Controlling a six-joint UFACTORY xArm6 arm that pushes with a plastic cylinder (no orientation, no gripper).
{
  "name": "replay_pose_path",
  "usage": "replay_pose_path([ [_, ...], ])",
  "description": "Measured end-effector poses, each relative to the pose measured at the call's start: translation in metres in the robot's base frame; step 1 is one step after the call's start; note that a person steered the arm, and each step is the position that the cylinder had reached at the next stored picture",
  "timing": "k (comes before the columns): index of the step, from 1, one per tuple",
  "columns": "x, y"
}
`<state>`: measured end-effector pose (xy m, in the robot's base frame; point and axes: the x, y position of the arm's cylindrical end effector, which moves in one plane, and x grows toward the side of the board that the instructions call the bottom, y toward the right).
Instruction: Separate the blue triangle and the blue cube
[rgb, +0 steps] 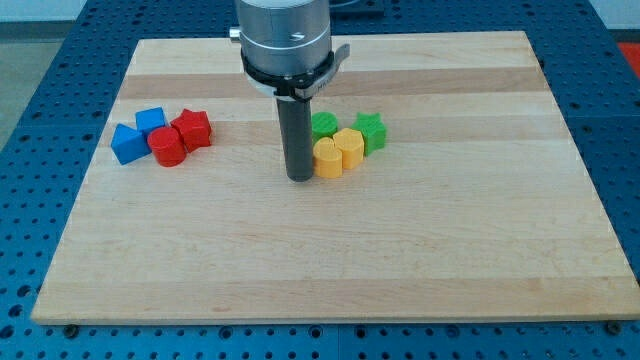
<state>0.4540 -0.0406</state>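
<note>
Blue triangle (127, 145) and blue cube (151, 121) sit together toward the view's left of the wooden worktop (330, 250), touching or nearly so, the cube just above and right of the triangle. A red cylinder (167, 147) lies against both, and a red star (192, 129) sits at that cylinder's right. My tip (300, 178) rests near the middle of the worktop, well apart from the blue pair and just beside a yellow block (327, 157) on its right; whether they touch I cannot tell. A second yellow block (349, 148), a green star-like block (371, 131) and another green block (324, 124) cluster there. The arm carries no gripper, only the dark rod
</note>
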Motion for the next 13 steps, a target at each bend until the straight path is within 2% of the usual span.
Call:
replay_pose_path([
  [2,0.004,-0.001],
  [3,0.030,-0.032],
  [4,0.044,-0.085],
  [6,0.042,-0.198],
  [7,0.016,-0.218],
  [8,-0.014,-0.227],
  [10,-0.042,-0.234],
  [13,-0.051,-0.220],
])
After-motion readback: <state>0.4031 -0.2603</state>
